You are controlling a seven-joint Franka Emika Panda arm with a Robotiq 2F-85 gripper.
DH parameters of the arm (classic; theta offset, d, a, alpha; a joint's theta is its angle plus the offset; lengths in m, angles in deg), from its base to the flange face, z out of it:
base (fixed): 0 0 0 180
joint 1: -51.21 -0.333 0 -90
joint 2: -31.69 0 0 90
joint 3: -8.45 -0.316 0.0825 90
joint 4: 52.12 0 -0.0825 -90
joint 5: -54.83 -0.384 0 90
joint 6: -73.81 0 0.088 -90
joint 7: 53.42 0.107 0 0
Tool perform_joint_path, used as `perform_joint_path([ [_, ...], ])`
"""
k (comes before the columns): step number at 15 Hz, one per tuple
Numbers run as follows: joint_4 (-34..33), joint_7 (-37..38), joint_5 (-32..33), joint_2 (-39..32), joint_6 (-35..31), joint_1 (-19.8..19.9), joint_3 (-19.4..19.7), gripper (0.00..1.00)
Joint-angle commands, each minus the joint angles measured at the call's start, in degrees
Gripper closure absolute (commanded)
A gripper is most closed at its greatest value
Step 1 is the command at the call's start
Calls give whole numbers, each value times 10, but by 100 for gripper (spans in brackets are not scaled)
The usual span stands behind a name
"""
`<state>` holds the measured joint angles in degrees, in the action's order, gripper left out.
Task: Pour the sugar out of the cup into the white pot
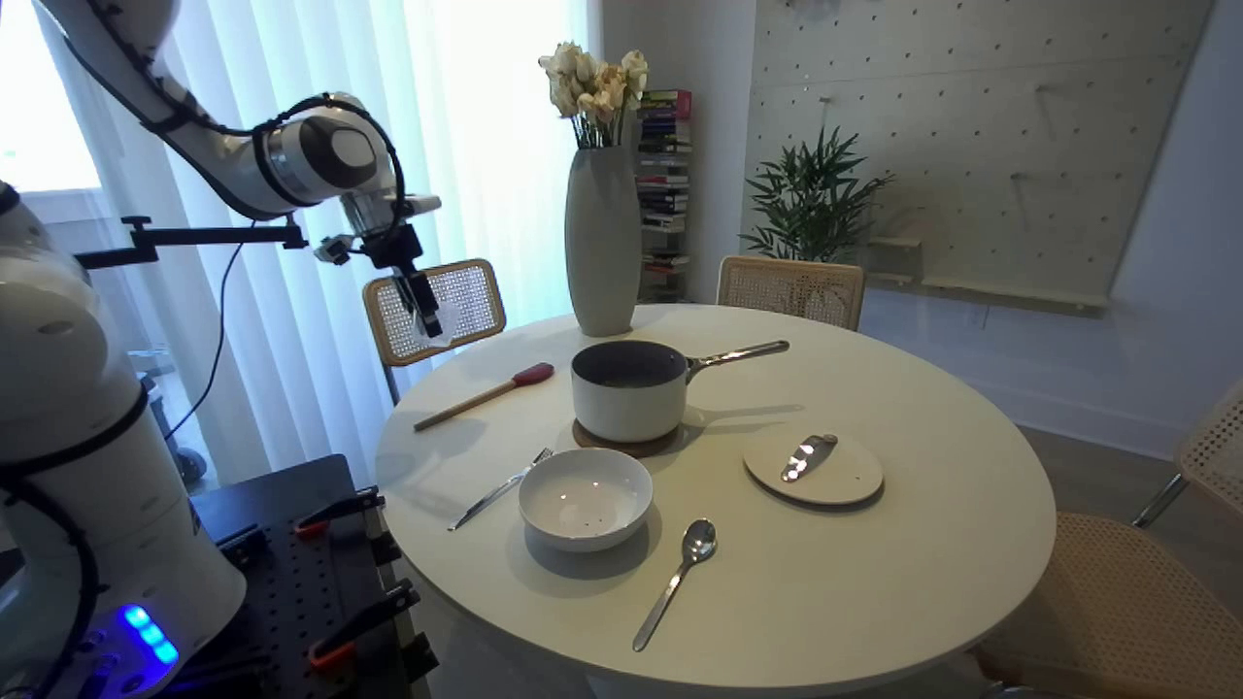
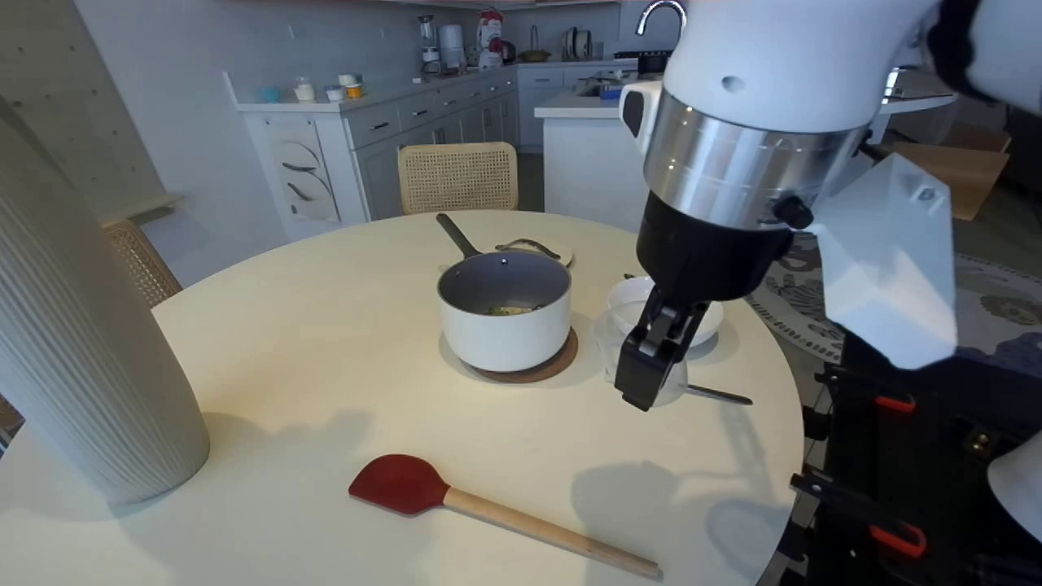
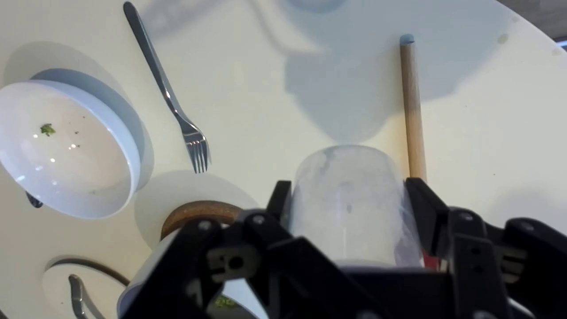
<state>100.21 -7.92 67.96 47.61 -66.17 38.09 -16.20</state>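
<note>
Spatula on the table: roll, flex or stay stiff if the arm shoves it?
The spatula probably won't roll far: its handle looks round, but the broad red head lies flat. The handle should be stiff and light, being slim and wooden-looking. The head may flex, as its matte surface looks rubbery.

White pot, grey inside, black end effector, red-headed spatula, brown trivet

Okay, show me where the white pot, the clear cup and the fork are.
White pot (image 2: 506, 335): in an exterior view, on its outer wall.
Clear cup (image 3: 349, 204): in the wrist view, on its see-through body.
Fork (image 3: 165, 90): in the wrist view, on its handle.
</note>
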Motion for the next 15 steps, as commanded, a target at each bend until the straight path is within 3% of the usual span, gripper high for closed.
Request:
perform_joint_path([
  [1,8,48,14,9,-15,10,-7,59],
  [2,-60,91,93,-113,-64,64,-17,59],
  [5,-97,200,236,-163,-74,115,-29,59],
  [8,-178,279,345,-279,-47,113,-1,59],
  [10,-239,253,332,-355,-49,105,10,59],
  [11,-262,204,282,-379,-69,55,60,59],
  [13,-303,123,194,-408,-77,41,69,59],
  [15,-333,100,157,-420,-68,-4,111,59],
])
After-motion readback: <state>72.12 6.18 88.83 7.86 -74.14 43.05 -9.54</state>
